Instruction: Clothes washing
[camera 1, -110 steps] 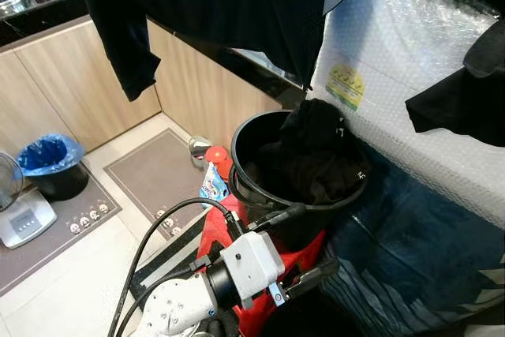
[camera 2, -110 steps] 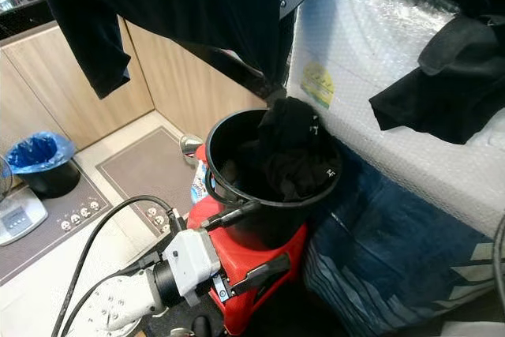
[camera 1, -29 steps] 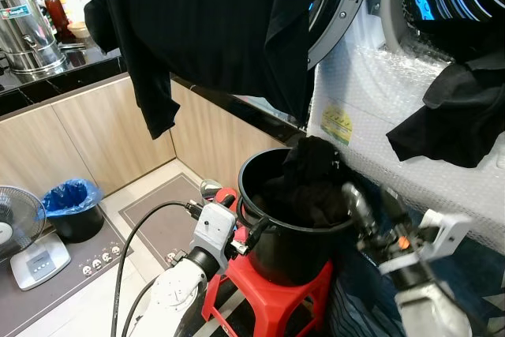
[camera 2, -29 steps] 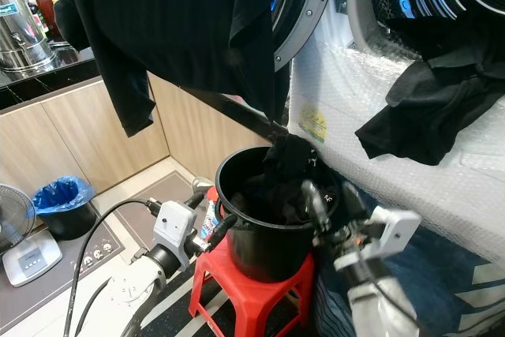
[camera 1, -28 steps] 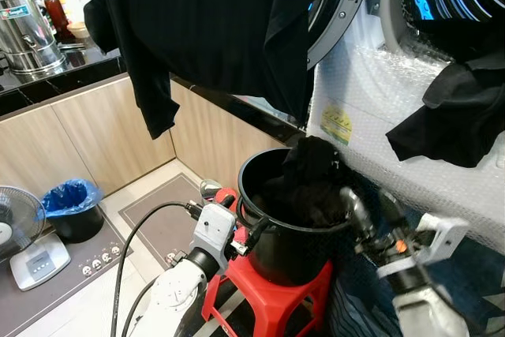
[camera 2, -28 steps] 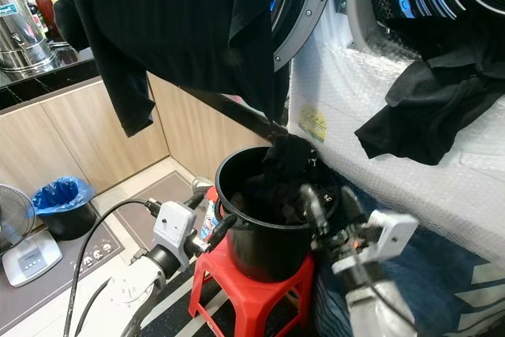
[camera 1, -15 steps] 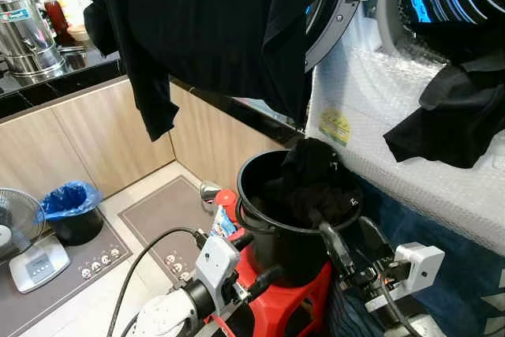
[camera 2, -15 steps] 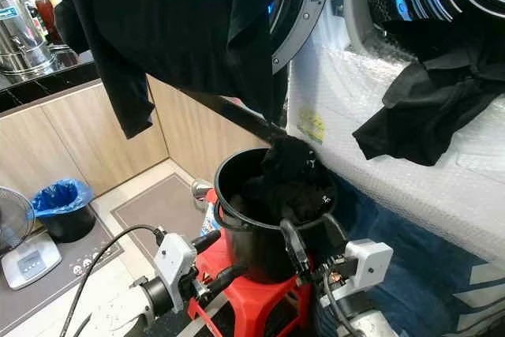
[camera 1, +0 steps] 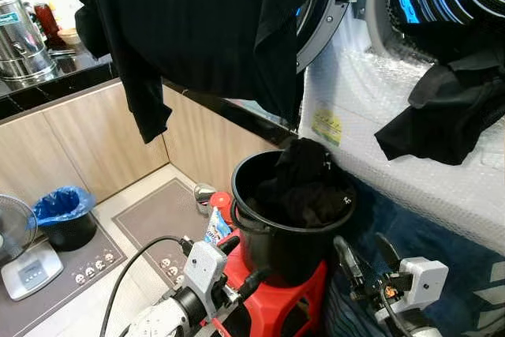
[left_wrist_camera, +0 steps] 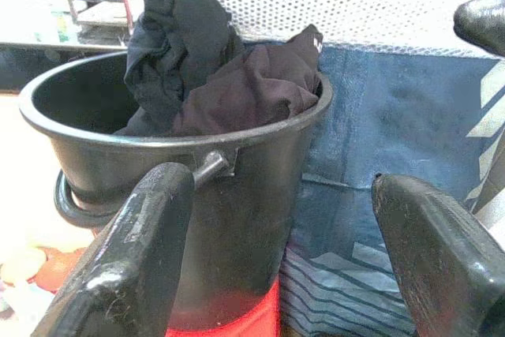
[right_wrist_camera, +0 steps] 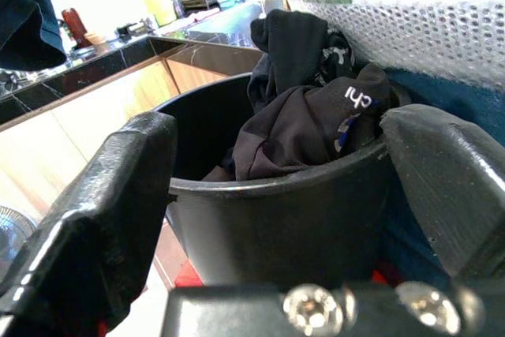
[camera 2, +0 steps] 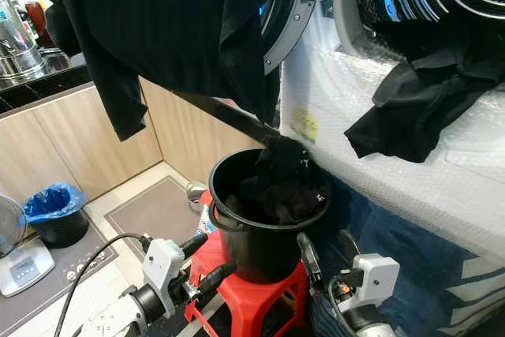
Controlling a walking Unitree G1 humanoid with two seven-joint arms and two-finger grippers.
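A black shirt [camera 1: 197,29] hangs over the washer [camera 1: 410,116] door, hiding most of it; another garment [camera 1: 442,116] spills from the drum. The bucket [camera 1: 288,230] on the red stool [camera 2: 252,290] holds dark clothes [left_wrist_camera: 221,76]. Left gripper [camera 2: 203,262] and right gripper [camera 1: 363,254] sit low beside the bucket, both spread wide, grasping nothing.

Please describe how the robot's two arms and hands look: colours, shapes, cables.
The left hand has two long black fingers on a white boxy wrist block, behind it a black collar and a silver-white arm; a thick black cable loops from it. The right hand has the same two black fingers, with a white square block beside them and thin dark wires. In the right wrist view, two silver screws sit at the finger base.
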